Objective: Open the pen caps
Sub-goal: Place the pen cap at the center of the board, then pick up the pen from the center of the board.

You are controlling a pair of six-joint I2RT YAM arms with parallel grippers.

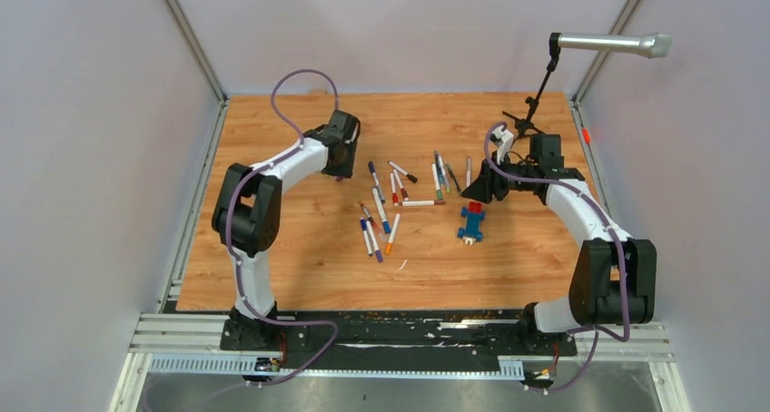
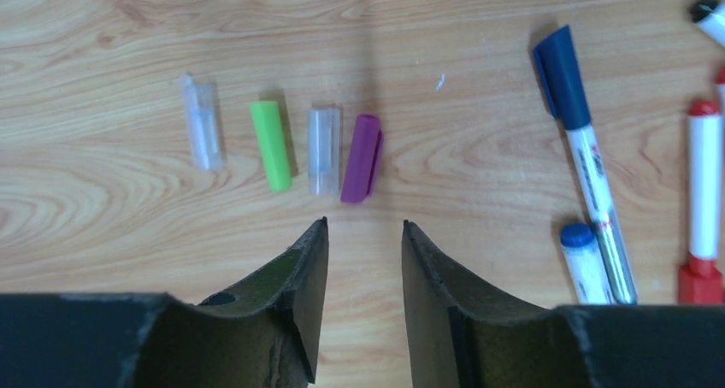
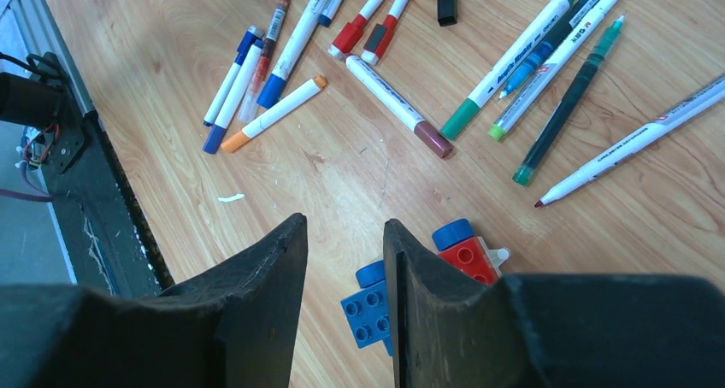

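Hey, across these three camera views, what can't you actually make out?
- Top view: the green cap and purple cap, under the left gripper and its wrist, or too small.
- Top view: lettering on the pens, too small.
- Left wrist view: the black-ended pen, cut off by the top right corner.
- Right wrist view: the blue-and-red block, partly behind a finger of the right gripper.

Smooth plastic green cap [image 2: 270, 144] and purple cap [image 2: 362, 158] lie on wood-grain table [image 2: 128, 200].

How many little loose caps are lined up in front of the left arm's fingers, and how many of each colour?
Clear caps: 2
Green cap: 1
Purple cap: 1
Total: 4
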